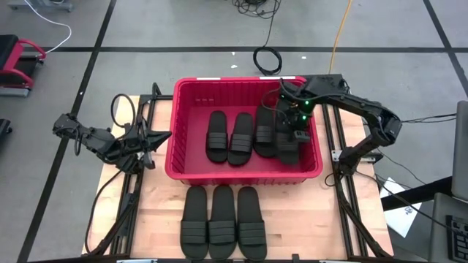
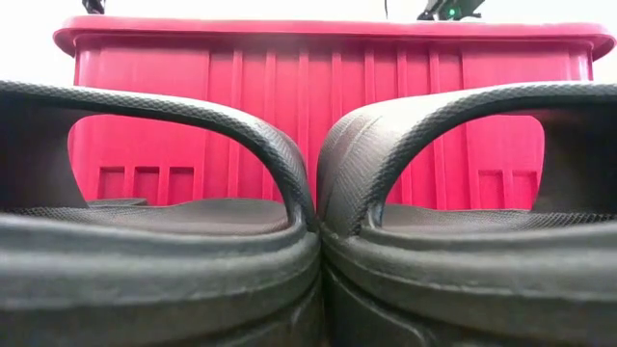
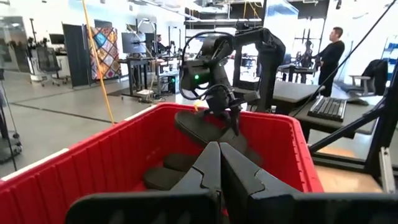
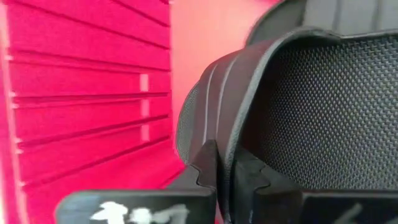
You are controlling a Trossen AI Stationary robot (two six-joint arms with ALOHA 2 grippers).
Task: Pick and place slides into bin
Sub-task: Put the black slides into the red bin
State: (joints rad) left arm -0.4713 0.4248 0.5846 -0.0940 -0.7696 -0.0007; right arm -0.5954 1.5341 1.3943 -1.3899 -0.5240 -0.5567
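The left gripper (image 1: 157,137) waits at the left edge of the table, just outside the bin's (image 1: 178,109) left wall, its fingers (image 3: 205,171) pressed together on nothing. On the bare wood in front of the bin, three slides (image 1: 223,221) lie side by side, straps up, touching one another; two of them fill the low view edge to edge against the red wall. Inside the bin, three more slides (image 1: 240,136) lie flat in a row along the floor. At the right end of that row the right gripper (image 1: 290,131) has reached in from the far right corner and is clamped on a fourth slide (image 3: 208,127), pinching its strap (image 4: 217,118). From the left wrist view this slide hangs tilted above the floor, though whether its low end touches the bin's bottom is hard to make out.
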